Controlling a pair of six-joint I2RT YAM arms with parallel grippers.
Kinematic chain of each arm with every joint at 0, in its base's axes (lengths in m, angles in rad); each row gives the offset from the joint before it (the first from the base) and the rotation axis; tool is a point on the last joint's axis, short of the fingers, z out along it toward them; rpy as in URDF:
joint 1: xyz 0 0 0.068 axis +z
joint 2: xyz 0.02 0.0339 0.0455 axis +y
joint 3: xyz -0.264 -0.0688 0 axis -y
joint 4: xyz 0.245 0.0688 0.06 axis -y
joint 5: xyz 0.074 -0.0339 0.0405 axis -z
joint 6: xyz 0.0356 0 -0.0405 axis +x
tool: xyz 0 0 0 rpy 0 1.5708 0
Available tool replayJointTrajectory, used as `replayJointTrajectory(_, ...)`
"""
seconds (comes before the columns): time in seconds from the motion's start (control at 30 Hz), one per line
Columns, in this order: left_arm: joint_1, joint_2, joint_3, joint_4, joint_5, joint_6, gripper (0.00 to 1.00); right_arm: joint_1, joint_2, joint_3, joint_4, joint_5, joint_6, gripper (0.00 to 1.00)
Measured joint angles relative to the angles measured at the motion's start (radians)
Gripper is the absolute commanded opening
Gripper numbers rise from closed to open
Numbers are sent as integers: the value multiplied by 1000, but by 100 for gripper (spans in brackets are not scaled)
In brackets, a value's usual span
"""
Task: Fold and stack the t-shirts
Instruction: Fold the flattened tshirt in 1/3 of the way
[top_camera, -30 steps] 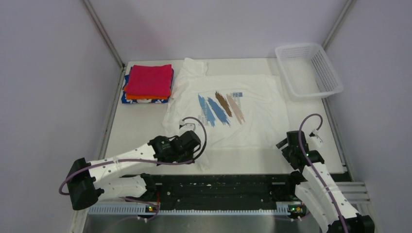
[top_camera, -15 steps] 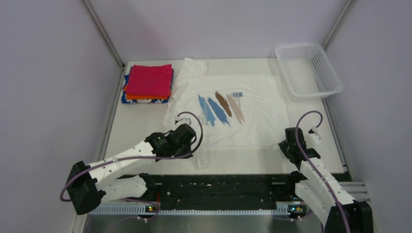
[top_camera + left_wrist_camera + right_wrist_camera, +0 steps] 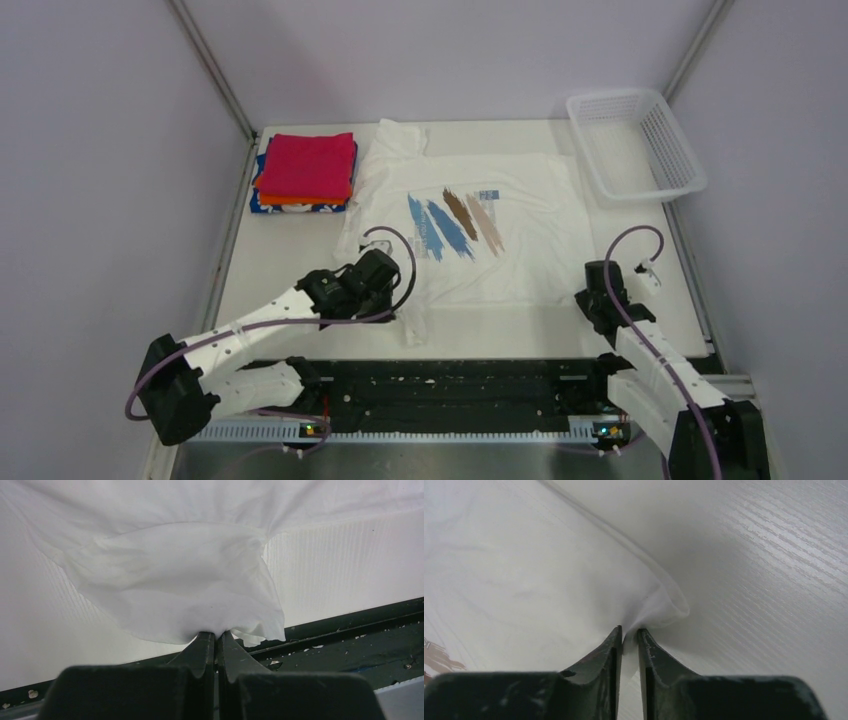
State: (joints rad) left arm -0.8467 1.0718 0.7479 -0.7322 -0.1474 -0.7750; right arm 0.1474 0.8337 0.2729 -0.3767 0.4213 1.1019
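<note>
— Top external view: what does it give that the wrist cameras don't?

— The whole layout. A white t-shirt point(image 3: 480, 230) with blue and brown brush strokes lies spread face up mid-table point(image 3: 300, 260). At far left sits a folded stack: the magenta-red shirt point(image 3: 307, 163) on top, the orange shirt point(image 3: 290, 200) under it and the blue shirt point(image 3: 262, 205) at the bottom. The left gripper point(image 3: 395, 295) is at the spread shirt's near-left corner, the right gripper point(image 3: 588, 296) at its near-right corner.

— And the wrists?

— They show the grips, which the overhead shot is too small to tell. On the left wrist, the left gripper point(image 3: 216, 634) has its jaws pressed together on a bunched white sleeve, with the black rail point(image 3: 350, 640) at the table's near edge just beyond. On the right wrist, the right gripper point(image 3: 629, 629) has a narrow gap with a fold of the shirt's hem pinched in it.

— Any containers?

— One, seen only from above: a white mesh basket point(image 3: 678, 150) at the far right corner, apart from the shirt. All four shirts lie on the table, outside it.
</note>
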Motion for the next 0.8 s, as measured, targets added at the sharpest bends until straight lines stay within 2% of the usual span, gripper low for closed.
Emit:
replayJointTrajectory(0.03,3,0,0,0,2,2,0,0,6,0,6,2,0,2)
replayJointTrajectory(0.07,6,0,0,0,2,5,0,0,11,0,11,3,-2,0)
replayJointTrajectory(0.43,89,48,59,32,55,56,0,0,62,69,-28,-26,-106,0)
replayJointTrajectory(0.67,190,174,208,63,92,111,0,0,204,241,-29,-65,-204,0)
replayJointTrajectory(0.8,286,273,324,65,112,137,0,0,298,336,-27,-78,-247,0)
